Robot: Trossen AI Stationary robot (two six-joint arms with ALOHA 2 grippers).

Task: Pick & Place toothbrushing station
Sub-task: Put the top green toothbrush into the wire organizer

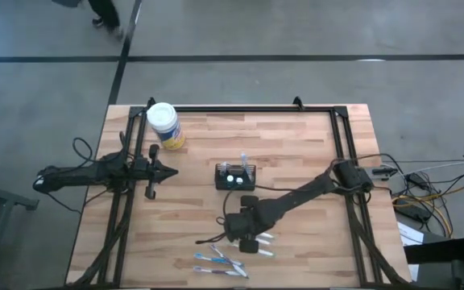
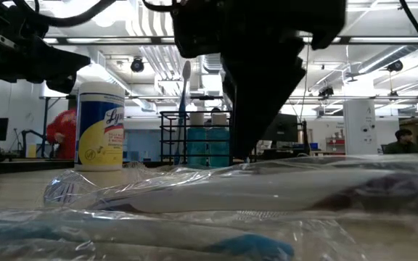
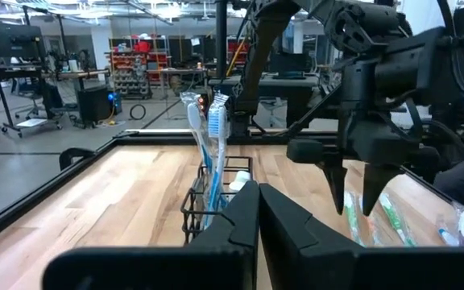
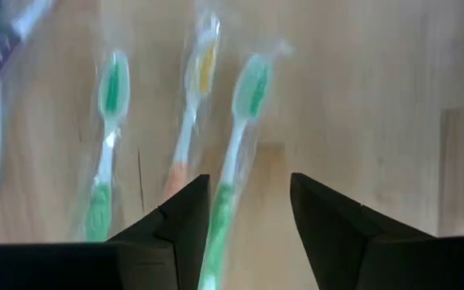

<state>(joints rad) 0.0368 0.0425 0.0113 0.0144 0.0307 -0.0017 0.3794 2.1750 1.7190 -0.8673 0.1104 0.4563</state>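
- Bare wood is seen around the right gripper [image 1: 250, 238] on the side toward the table's [image 1: 296, 153] right rail; the near edge lies just past the wrapped toothbrushes [image 1: 220, 259] below it.
- The right gripper is held with its fingers [image 4: 180, 221] spread to a moderate gap, nothing between them, above the table.
- Only in the right wrist view are three wrapped brushes told apart directly beneath that gripper: two green [image 4: 107, 145] and one orange [image 4: 192, 113], the rightmost green one [image 4: 236, 149] lying under the gap.
- In the left wrist view two upright toothbrushes [image 3: 204, 137] are seen standing in the caddy [image 3: 216, 197].
- The caddy [image 1: 236, 176] is placed near the table's middle, behind the right gripper and apart from it.
- The left gripper [image 1: 171, 170] is held with its fingers [image 3: 292, 229] closed together, empty, pointing at the caddy from beside it.
- A yellow tub [image 1: 165, 126] is set behind the left gripper, near the far edge.
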